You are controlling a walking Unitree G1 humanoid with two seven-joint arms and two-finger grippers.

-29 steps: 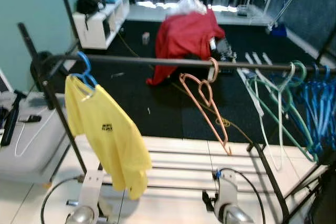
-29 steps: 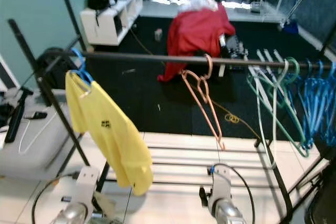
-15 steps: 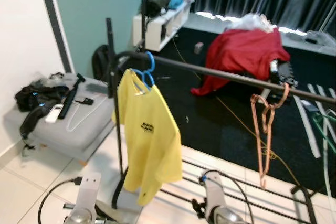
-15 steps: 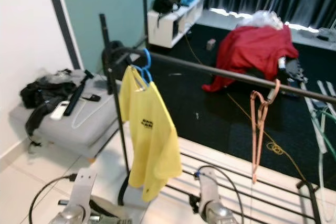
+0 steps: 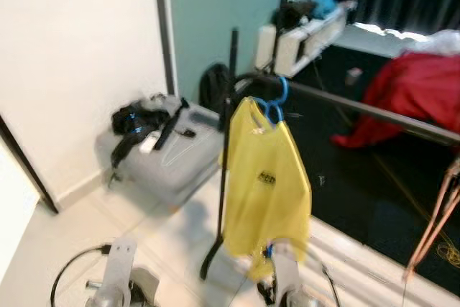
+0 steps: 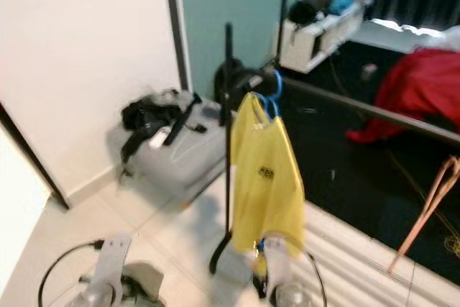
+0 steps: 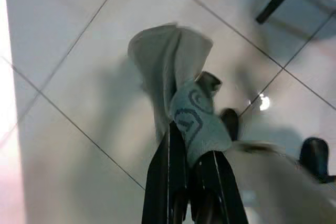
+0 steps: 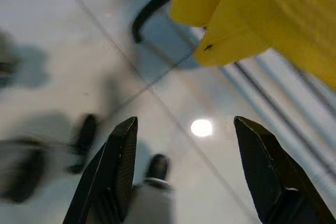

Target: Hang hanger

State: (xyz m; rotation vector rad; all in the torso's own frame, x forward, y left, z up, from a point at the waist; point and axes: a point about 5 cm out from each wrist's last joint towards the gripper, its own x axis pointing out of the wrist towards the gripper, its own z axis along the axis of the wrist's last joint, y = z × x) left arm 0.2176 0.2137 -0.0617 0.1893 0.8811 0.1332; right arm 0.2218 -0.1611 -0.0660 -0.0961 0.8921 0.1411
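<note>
A yellow shirt [image 5: 266, 177] hangs on a blue hanger [image 5: 274, 102] at the near end of a dark rail [image 5: 374, 109]. Further along the rail an empty pink hanger [image 5: 435, 231] dangles at the picture's right edge. My left gripper [image 7: 191, 177] points down at the tiled floor, shut on a pale grey-green cloth [image 7: 178, 77]. My right gripper [image 8: 191, 171] is open with nothing between its fingers [image 8: 113, 171], just below the yellow shirt's hem [image 8: 247, 19]. Both silver forearms hang low in front of me.
The rack's black upright post [image 5: 228, 141] stands just left of the shirt. A grey footstool [image 5: 169, 159] with black items on top sits by the white wall [image 5: 79, 70]. A red cloth [image 5: 417, 98] lies on the dark carpet, and a white shelf [image 5: 302, 37] stands behind.
The camera has swung left: the green and blue hangers have left the picture, and the wall and grey footstool have come in. Both arms still hang low.
</note>
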